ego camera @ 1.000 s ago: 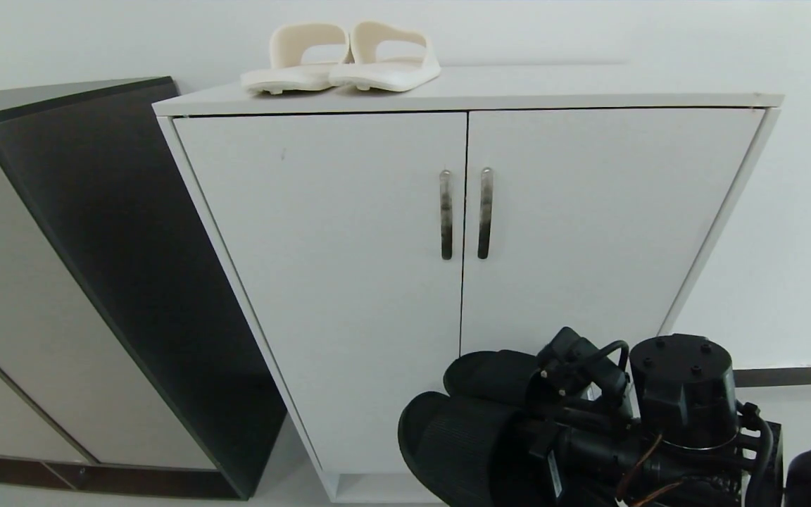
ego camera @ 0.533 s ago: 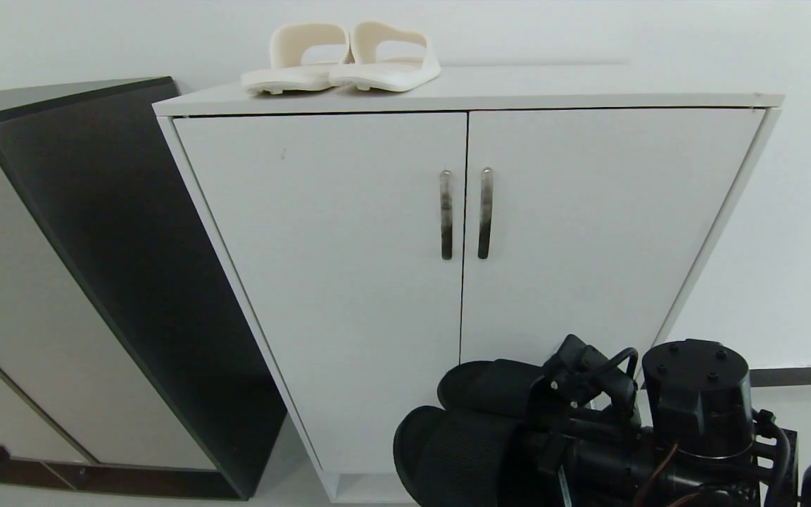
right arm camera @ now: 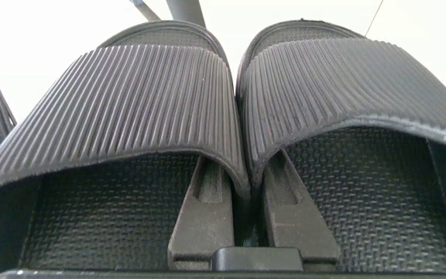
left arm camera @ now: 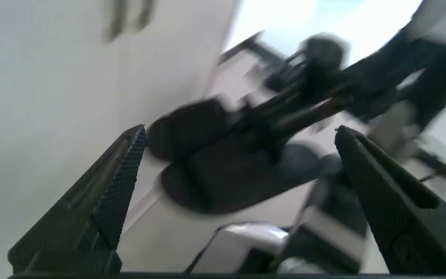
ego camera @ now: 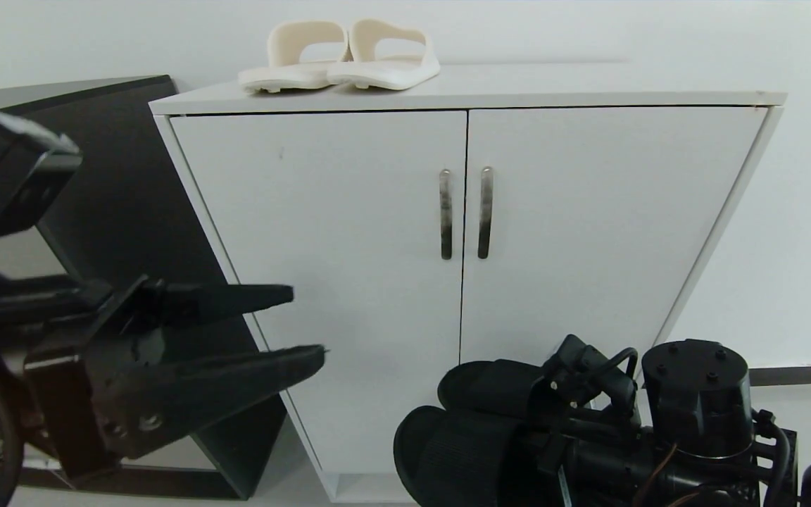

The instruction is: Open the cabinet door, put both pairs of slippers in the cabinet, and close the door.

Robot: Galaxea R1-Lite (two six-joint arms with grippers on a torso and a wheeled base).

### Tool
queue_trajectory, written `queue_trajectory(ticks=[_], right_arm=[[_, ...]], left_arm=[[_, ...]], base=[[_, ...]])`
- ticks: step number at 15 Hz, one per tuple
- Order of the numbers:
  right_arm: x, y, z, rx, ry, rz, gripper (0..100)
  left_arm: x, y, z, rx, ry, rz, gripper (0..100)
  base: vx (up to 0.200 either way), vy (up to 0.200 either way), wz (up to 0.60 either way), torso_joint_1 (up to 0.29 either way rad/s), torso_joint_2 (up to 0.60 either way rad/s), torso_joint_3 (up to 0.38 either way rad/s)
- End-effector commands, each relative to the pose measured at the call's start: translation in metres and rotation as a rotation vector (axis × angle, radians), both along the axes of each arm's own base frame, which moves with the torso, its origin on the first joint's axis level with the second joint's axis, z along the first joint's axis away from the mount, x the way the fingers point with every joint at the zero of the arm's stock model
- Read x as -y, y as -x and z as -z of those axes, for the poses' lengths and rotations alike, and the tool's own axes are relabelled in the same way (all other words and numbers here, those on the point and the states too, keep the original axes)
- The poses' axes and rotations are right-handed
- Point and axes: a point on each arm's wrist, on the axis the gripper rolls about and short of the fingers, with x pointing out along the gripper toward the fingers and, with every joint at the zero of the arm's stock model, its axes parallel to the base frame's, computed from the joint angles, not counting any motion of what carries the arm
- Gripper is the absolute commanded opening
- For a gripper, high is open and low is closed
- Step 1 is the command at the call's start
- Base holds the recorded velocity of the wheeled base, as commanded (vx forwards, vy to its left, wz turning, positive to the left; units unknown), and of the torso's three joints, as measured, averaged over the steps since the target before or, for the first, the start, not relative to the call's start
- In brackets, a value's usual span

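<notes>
Door-opening step, doors shut. Left claw (ego camera: 307, 320) spread, empty, before the white two-door wooden cabinet (ego camera: 321, 211); grey metal bar handles (ego camera: 445, 215) sit above and to its right. Right claw (right arm camera: 242, 213) pinches the black ribbed rubber slippers (ego camera: 462, 436) by their inner straps. Cream plastic slippers (ego camera: 338, 60) lie on the cabinet top, well above both claws. Next, probably: left claw grips a handle and pulls.

White cabinet (ego camera: 321, 246) with two metal handles (ego camera: 445, 215) shading from silver above to black below; on its top, a pair of plain cream slippers (ego camera: 338, 60). Low in front of the cabinet, the black slippers (right arm camera: 153, 101) show fine parallel ribbing across the straps and a small diamond-grid texture on the footbeds. The right tool (right arm camera: 242, 190), the left tool (ego camera: 307, 321) and the side of the cupboard (ego camera: 138, 211) left of the cabinet are black.
</notes>
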Motion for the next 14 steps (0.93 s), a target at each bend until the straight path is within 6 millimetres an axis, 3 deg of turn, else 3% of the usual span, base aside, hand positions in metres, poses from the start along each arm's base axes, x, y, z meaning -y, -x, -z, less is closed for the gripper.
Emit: queue_trajectory(ticks=[1, 4, 9, 14], right_arm=[[-0.001, 0.000, 0.001, -0.002, 0.001, -0.002, 0], [0.000, 0.000, 0.002, -0.007, 0.006, 0.001, 0], [0.001, -0.001, 0.000, 0.002, 0.003, 0.008, 0], [0.001, -0.001, 0.000, 0.003, 0.002, 0.011, 0]], left_arm=[[0.060, -0.034, -0.008, -0.090, 0.011, 0.142, 100], [0.091, -0.057, -0.008, -0.057, 0.049, 0.180, 100], [0.117, -0.085, -0.022, -0.048, 0.091, 0.173, 100], [0.142, -0.087, -0.022, -0.031, 0.088, 0.000, 100]], base=[[0.000, 0.000, 0.00, 0.000, 0.00, 0.000], [0.000, 0.000, 0.00, 0.000, 0.00, 0.000], [0.000, 0.000, 0.00, 0.000, 0.00, 0.000], [0.000, 0.000, 0.00, 0.000, 0.00, 0.000]])
